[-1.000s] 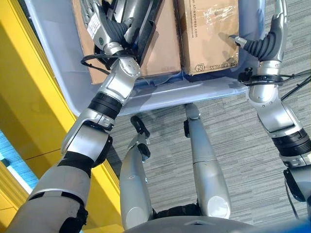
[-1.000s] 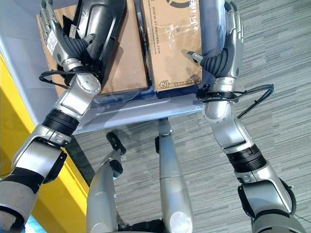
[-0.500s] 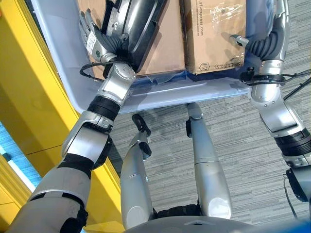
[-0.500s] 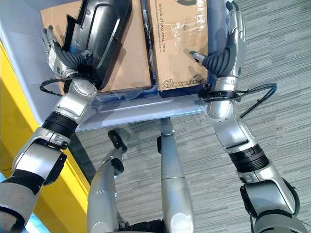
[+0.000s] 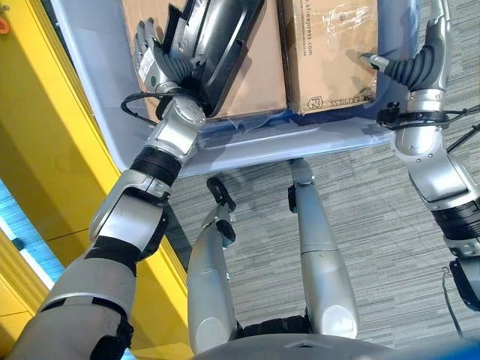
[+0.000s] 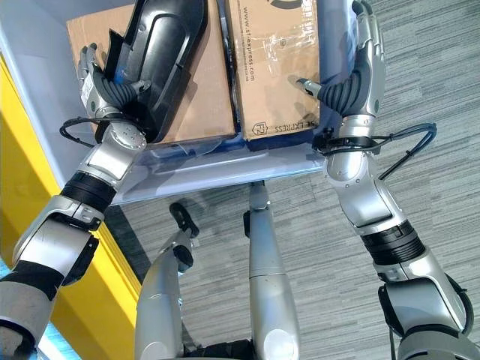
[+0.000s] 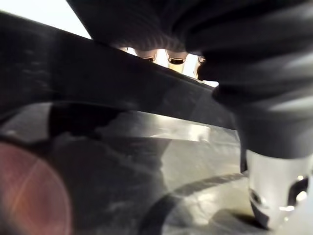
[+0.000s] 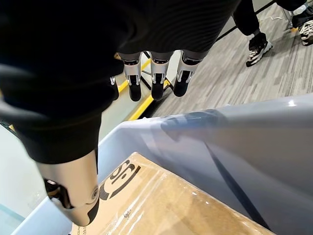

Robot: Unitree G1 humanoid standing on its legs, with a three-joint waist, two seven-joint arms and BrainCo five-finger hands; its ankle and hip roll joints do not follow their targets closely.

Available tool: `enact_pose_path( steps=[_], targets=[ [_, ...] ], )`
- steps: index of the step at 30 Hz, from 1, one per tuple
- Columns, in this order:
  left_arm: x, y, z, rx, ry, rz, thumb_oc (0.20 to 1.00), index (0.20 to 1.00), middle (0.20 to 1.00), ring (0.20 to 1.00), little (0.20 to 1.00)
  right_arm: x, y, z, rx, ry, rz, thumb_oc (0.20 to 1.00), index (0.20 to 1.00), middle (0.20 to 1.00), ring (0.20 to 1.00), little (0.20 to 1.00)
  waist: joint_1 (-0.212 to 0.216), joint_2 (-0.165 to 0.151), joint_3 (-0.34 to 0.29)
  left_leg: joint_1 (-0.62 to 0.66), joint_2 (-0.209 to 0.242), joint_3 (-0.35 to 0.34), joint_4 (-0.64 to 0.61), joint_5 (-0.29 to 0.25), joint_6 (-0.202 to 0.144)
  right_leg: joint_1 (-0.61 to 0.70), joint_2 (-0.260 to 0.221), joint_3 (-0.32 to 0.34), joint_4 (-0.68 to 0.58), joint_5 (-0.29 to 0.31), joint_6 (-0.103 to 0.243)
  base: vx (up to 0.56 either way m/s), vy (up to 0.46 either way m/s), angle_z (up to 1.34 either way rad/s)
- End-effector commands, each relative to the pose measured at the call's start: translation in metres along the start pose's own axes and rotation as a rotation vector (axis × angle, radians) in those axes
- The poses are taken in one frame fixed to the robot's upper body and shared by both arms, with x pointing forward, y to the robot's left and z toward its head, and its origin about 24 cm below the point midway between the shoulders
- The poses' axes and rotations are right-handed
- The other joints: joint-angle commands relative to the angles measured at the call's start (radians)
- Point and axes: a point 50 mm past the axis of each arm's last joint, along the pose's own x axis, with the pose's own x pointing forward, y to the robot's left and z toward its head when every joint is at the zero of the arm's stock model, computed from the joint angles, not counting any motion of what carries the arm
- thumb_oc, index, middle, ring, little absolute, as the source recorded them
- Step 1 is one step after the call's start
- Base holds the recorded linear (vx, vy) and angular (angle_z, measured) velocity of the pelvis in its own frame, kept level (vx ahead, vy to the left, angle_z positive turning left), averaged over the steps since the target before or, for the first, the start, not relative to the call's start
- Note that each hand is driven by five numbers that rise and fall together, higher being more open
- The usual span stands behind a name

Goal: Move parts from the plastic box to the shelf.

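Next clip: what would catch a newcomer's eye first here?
A big glossy black moulded part lies across the left cardboard box inside the pale plastic box, with the left hand at its near end. The right hand hangs open over the second cardboard box. A yellow shelf frame runs along the left.

Grey striped carpet floor runs beside a yellow structure, with a person's shoes standing on it.

Right cardboard box: black print line along edge, small symbols at corner (wording unclear).
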Motion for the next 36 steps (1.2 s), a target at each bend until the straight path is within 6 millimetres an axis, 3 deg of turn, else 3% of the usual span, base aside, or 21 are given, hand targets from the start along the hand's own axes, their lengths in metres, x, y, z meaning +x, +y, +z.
enact_pose_path(
  steps=[1,3,4,14,15,19,24,31,36],
  targets=[
    [-0.015,-0.012,-0.019,0.046,-0.015,-0.078,1.000,1.000,1.000,1.000,1.000,0.003,-0.008,0.012,0.027,-0.078,-0.041,1.000,1.000,1.000,1.000,1.000,-0.055,0.016,-0.025,-0.127,0.019,-0.067,0.008,0.097,-0.012,0.086,0.006,-0.085,0.109,-0.196,0.013,0.00,0.000,0.00],
    [-0.017,-0.016,-0.016,0.014,-0.013,-0.107,1.000,1.000,1.000,1.000,1.000,0.003,-0.007,0.012,0.030,-0.079,-0.041,1.000,1.000,1.000,1.000,1.000,-0.055,0.014,-0.025,-0.129,0.020,-0.067,0.011,0.095,-0.011,0.085,0.005,-0.086,0.111,-0.196,0.013,0.00,0.000,0.00],
    [-0.018,-0.018,-0.012,0.009,-0.039,-0.130,0.200,0.200,0.200,0.200,0.200,0.004,-0.008,0.013,0.036,-0.080,-0.049,1.000,1.000,1.000,1.000,1.000,-0.056,0.012,-0.025,-0.133,0.022,-0.066,0.016,0.092,-0.011,0.082,0.004,-0.086,0.111,-0.196,0.014,0.00,0.000,0.00],
    [-0.033,-0.028,-0.018,-0.219,0.112,-0.084,0.200,0.200,0.200,0.200,0.200,0.001,-0.012,0.011,0.033,-0.067,-0.088,1.000,1.000,1.000,1.000,1.000,-0.056,0.010,-0.025,-0.142,0.017,-0.066,0.027,0.083,-0.008,0.078,0.006,-0.083,0.114,-0.202,0.016,0.00,-0.008,0.00],
    [-0.045,-0.034,-0.025,-0.323,0.204,-0.047,0.200,0.200,0.200,0.200,0.200,-0.002,-0.010,0.009,0.039,-0.050,-0.107,1.000,1.000,1.000,1.000,1.000,-0.045,0.007,-0.025,-0.151,0.016,-0.075,0.032,0.081,-0.007,0.077,0.005,-0.090,0.119,-0.206,0.016,-0.01,-0.117,0.00],
    [-0.071,-0.049,-0.034,-0.420,0.281,-0.067,0.200,0.200,0.200,0.200,0.200,-0.006,-0.004,0.010,0.056,-0.022,-0.137,1.000,1.000,1.000,1.000,1.000,-0.020,-0.009,-0.025,-0.169,0.019,-0.091,0.035,0.081,-0.002,0.078,0.008,-0.112,0.118,-0.207,0.019,-0.02,-0.156,0.09],
    [-0.082,-0.056,-0.029,-0.459,0.284,-0.103,0.200,0.200,0.200,0.200,0.200,-0.005,-0.003,0.012,0.063,-0.012,-0.141,1.000,1.000,1.000,1.000,1.000,-0.015,-0.014,-0.025,-0.165,0.021,-0.092,0.028,0.084,-0.001,0.089,0.009,-0.118,0.106,-0.202,0.022,0.00,-0.026,0.07],
    [-0.079,-0.053,-0.017,-0.466,0.205,-0.109,0.200,0.200,0.200,0.200,0.200,-0.006,-0.003,0.013,0.078,-0.023,-0.125,1.000,1.000,1.000,1.000,1.000,-0.023,-0.017,-0.025,-0.133,0.024,-0.083,0.015,0.085,-0.003,0.117,0.008,-0.116,0.091,-0.199,0.021,0.00,0.000,0.00],
    [-0.066,-0.025,0.003,-0.506,0.026,0.005,0.200,0.200,0.200,0.200,0.200,-0.014,0.001,0.007,0.091,-0.006,-0.091,1.000,1.000,1.000,1.000,1.000,-0.029,-0.006,-0.025,-0.048,0.026,-0.073,-0.009,0.082,-0.003,0.189,0.002,-0.111,0.085,-0.208,0.015,0.00,0.004,-0.01]
  ],
)
